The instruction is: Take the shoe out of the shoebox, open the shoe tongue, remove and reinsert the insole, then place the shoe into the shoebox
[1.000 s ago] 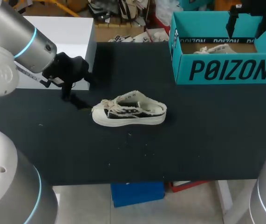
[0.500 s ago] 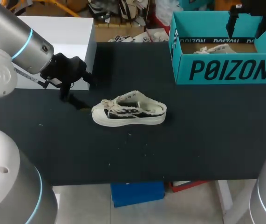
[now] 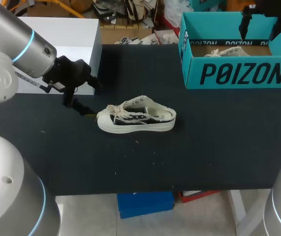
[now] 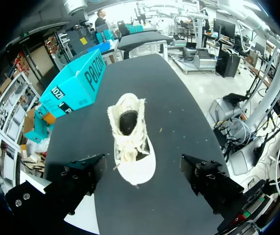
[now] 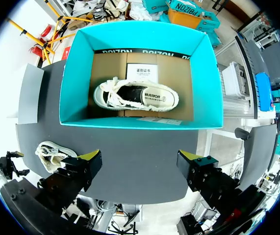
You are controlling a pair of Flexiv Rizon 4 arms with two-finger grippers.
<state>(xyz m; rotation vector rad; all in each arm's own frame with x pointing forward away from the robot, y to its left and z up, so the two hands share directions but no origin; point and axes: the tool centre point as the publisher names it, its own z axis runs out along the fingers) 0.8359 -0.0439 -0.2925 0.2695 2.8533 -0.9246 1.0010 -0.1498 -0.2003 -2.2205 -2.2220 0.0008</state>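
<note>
Black tabletop (image 3: 204,147): cream-and-black canvas sneaker (image 3: 136,118) lies outside your teal cardboard shoebox (image 3: 238,73), toe pointing at your nearer left gripper (image 3: 77,104), its fingers spread and empty. Your right gripper (image 5: 139,164) hangs over that shoebox, likewise spread and empty.

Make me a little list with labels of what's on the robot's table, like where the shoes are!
Loose shoe: on its sole, middle of the table, outside the box
Shoebox: open, far right side
Second shoe: lying inside the shoebox
Left gripper: open, near the loose shoe's toe
Right gripper: open, above the shoebox
</note>
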